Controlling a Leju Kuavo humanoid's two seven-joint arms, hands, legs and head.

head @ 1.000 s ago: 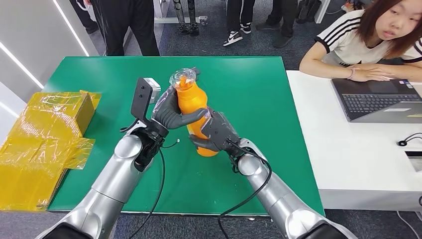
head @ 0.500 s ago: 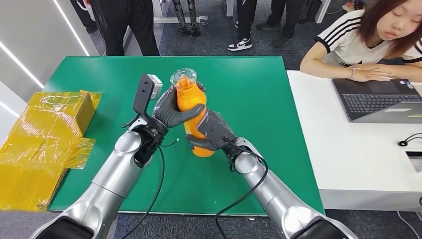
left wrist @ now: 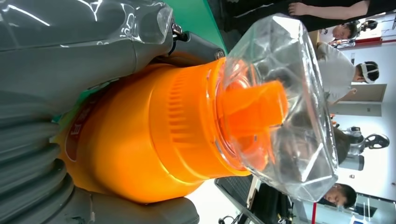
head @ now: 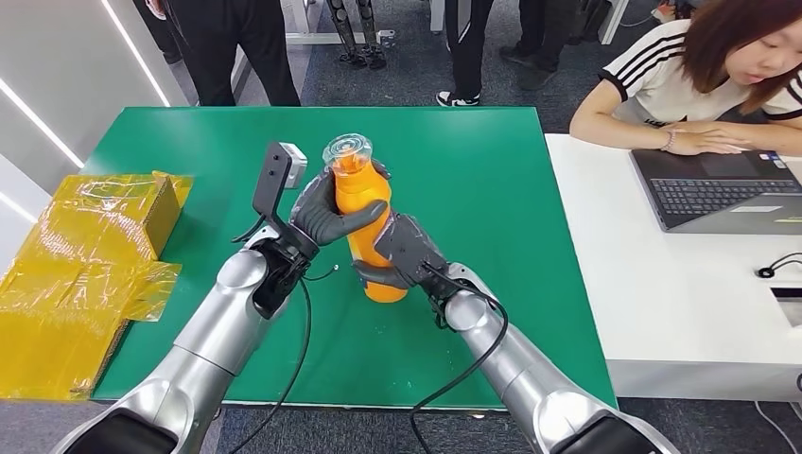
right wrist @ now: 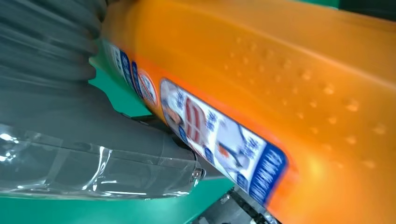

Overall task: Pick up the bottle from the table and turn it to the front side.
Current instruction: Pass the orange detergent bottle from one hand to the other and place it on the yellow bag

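Note:
An orange bottle [head: 366,203] with a clear plastic cap [head: 347,149] stands nearly upright above the green table [head: 492,189], near its middle. My left hand [head: 326,213] grips its upper body just below the neck. My right hand [head: 405,253] grips its lower body from the near right. In the left wrist view the orange bottle [left wrist: 140,140] and its clear cap [left wrist: 289,107] sit against my thumb. In the right wrist view the bottle's printed label [right wrist: 219,144] runs along its edge, next to my index finger.
Yellow-wrapped boxes [head: 85,255] lie at the table's left edge. A white table [head: 681,284] on the right carries a laptop [head: 728,189], where a seated person [head: 700,66] leans. Other people stand beyond the far edge.
The bottle has come slightly more upright and shifted a little left, with both hands still gripping it. My right hand moved slightly toward me along the bottle's lower body.

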